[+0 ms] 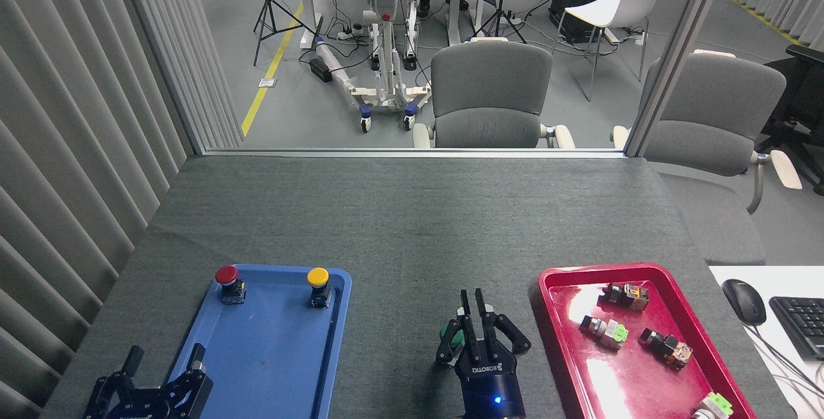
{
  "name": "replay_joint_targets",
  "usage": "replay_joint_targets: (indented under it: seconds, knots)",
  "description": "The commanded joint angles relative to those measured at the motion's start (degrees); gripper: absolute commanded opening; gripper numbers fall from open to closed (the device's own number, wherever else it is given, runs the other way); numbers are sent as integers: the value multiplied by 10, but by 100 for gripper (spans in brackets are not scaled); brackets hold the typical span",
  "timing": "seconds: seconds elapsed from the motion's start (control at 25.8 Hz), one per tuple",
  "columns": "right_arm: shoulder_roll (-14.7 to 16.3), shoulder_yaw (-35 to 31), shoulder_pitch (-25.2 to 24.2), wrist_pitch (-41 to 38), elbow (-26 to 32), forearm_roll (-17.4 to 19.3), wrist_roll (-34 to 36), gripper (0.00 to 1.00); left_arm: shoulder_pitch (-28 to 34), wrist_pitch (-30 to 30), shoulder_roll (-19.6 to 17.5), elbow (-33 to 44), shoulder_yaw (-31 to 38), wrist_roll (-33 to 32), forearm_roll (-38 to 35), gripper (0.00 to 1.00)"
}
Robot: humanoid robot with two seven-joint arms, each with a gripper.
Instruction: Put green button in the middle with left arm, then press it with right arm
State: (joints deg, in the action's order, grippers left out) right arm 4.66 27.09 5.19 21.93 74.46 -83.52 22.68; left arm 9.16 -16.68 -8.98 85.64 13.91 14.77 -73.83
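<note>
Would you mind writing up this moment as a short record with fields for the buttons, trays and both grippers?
green button: on the felt between the trays, partly hidden by the right gripper
right gripper: over the green button, fingers close together; contact unclear
left gripper: open, at the blue tray's near left corner, holding nothing
blue tray: holds red button and yellow button
red tray: holds several loose switch parts

Green button (456, 338): you see only a sliver of cap; right gripper (477, 306) hides the rest, contact unclear. Left gripper (164, 367) cut by bottom edge, as is the pale-green switch (713, 405).
</note>
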Motion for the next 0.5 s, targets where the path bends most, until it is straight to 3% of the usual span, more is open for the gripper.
replay_joint_targets:
  seconds: [0.0,0.46]
  knots:
    - [0,-17,-4,1,4,0,11,98,1,2,-3,2,2,0,-1,100]
    - [39,-116,-99,-61,51,1,3,99,-1,-19,-6,-25,2,-6,-7,100]
